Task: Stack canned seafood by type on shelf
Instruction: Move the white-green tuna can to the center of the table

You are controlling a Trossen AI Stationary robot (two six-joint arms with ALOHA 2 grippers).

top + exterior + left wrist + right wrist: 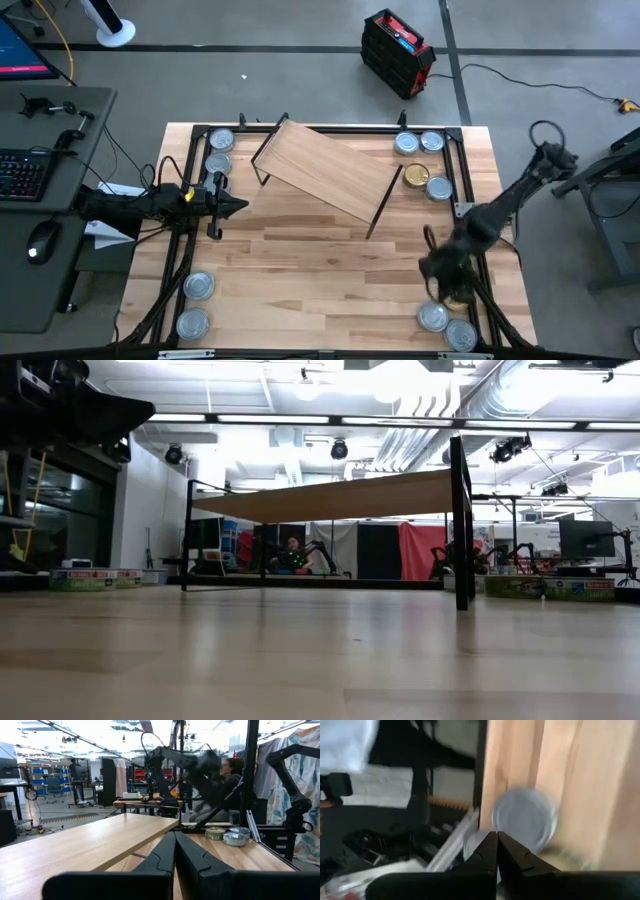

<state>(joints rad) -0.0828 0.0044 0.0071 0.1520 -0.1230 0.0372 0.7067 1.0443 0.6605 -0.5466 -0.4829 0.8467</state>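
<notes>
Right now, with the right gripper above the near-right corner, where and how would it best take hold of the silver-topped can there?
Probably by its round side wall, coming straight down. The silver-topped can lies flat, lid up, and its low profile suits a top-down pinch across its width. A second can sits close beside it, so put the fingers on the free sides. The right gripper is shut and must open first.

Off my table, a red-and-black case point(398, 49) sits on the floor; a keyboard point(22, 174) and mouse point(41, 240) rest on the desk point(60, 130).
</notes>
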